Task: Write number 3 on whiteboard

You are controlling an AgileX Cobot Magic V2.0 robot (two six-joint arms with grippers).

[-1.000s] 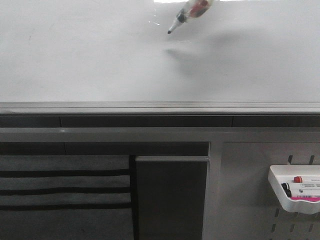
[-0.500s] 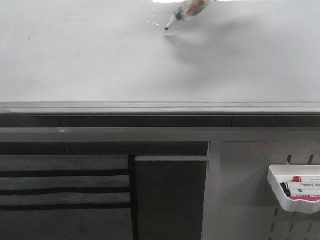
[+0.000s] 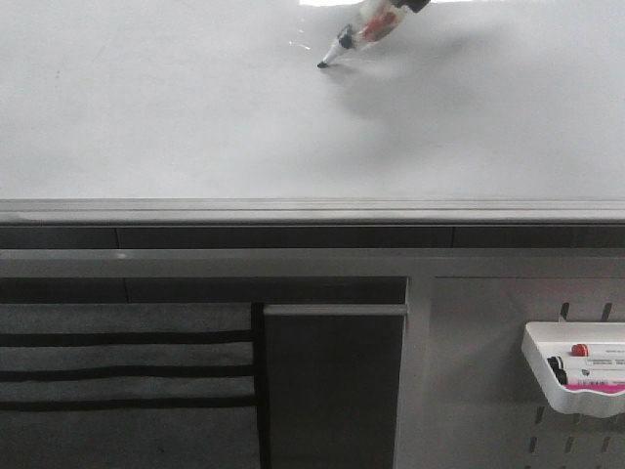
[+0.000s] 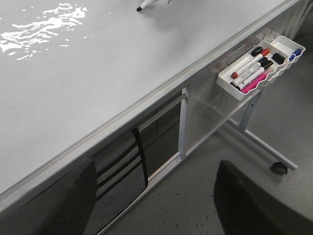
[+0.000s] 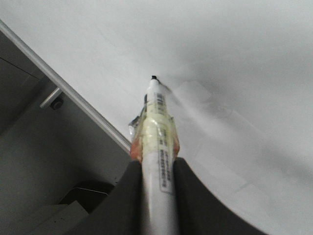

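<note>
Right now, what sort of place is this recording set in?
Probably an office or lab workspace. A large whiteboard lies flat like a tabletop, a white tray of coloured markers hangs on a slotted panel beside it, and the stand has a caster wheel on a grey floor.

The whiteboard (image 3: 195,117) lies bare apart from 1 marker (image 3: 363,27) tilted over its far edge.

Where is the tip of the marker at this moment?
In the front view the marker enters from the top edge, right of centre. Its black tip is at or just above the whiteboard, far from the grey rail, held by the right gripper.
</note>
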